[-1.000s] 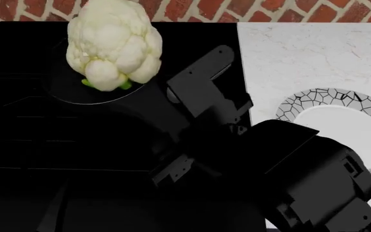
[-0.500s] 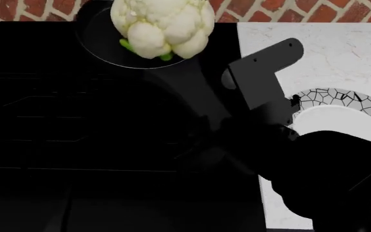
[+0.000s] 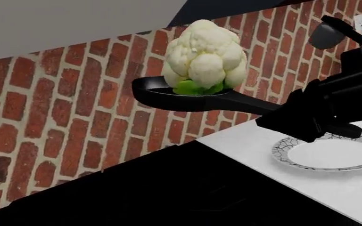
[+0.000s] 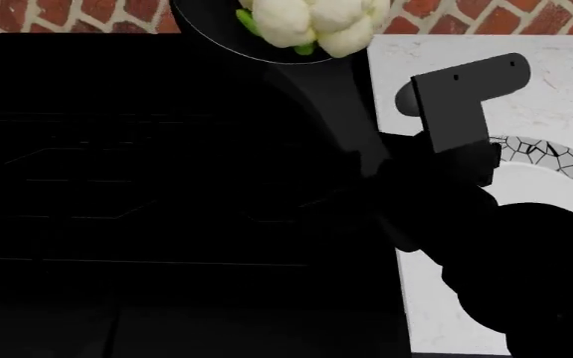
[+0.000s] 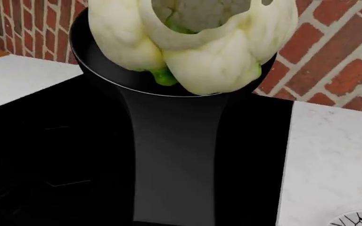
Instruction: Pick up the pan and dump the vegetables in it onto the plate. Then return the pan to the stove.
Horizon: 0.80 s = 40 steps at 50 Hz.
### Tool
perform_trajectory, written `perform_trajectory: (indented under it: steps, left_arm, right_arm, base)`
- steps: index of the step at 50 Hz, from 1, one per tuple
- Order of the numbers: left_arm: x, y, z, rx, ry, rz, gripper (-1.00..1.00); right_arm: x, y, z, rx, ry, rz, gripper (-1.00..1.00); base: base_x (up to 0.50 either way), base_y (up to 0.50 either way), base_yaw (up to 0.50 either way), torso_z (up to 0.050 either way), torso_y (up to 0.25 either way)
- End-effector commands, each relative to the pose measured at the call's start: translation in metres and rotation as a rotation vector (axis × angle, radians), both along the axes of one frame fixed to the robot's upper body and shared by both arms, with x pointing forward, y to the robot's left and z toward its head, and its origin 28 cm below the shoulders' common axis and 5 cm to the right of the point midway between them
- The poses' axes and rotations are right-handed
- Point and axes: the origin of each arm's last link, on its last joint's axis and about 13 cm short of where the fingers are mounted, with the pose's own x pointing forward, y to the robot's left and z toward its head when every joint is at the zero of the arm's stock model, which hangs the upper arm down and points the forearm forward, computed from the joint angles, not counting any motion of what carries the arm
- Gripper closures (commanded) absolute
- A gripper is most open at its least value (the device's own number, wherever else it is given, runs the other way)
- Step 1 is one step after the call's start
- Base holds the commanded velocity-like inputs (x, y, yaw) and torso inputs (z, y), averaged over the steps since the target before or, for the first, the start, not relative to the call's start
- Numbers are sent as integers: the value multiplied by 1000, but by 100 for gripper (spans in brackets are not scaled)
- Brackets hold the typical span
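My right gripper (image 3: 289, 112) is shut on the long handle (image 5: 175, 155) of the black pan (image 3: 187, 96), holding it in the air above the stove's back right corner. The creamy cauliflower (image 3: 205, 56) sits upright in the pan, green leaves at its base. From the head camera, the pan (image 4: 217, 33) and cauliflower (image 4: 312, 19) are at the top edge, with the right gripper (image 4: 366, 175) low on the handle. The white plate (image 4: 565, 183) with its black mosaic rim lies on the counter to the right, partly behind my right arm. The stove (image 4: 147, 164) fills the left. My left gripper does not show.
A white marble counter (image 4: 465, 52) adjoins the stove on the right and carries the plate (image 3: 329, 153). A red brick wall (image 3: 74, 108) runs close behind stove and counter. My bulky black right arm (image 4: 525, 276) covers the near right of the counter.
The right arm has lifted the pan with the cauliflower and carried it rightward and toward the wall, from over the stove's left-centre to near the counter's edge.
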Motion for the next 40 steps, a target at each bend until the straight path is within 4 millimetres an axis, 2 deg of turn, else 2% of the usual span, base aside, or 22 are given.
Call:
perform_trajectory:
  steps: [1, 13, 19, 40]
  left_arm:
    - [-2, -2, 0, 9, -2, -9, -100]
    - [-2, -4, -3, 14, 5, -27, -100]
    - [-7, -8, 2, 6, -10, -62, -100]
    - [-17, -14, 6, 16, -25, -100, -100]
  right_arm:
    - [15, -14, 4, 145, -131, -88, 100]
    - [12, -11, -9, 225, -136, -76, 100]
    - [15, -5, -22, 251, -112, -56, 100]
    - [17, -5, -33, 427, -138, -39, 100]
  base:
    - [0, 0, 0, 0, 11]
    - [0, 0, 0, 1, 4]
    - [0, 0, 0, 2, 4]
    - [0, 0, 0, 1, 5]
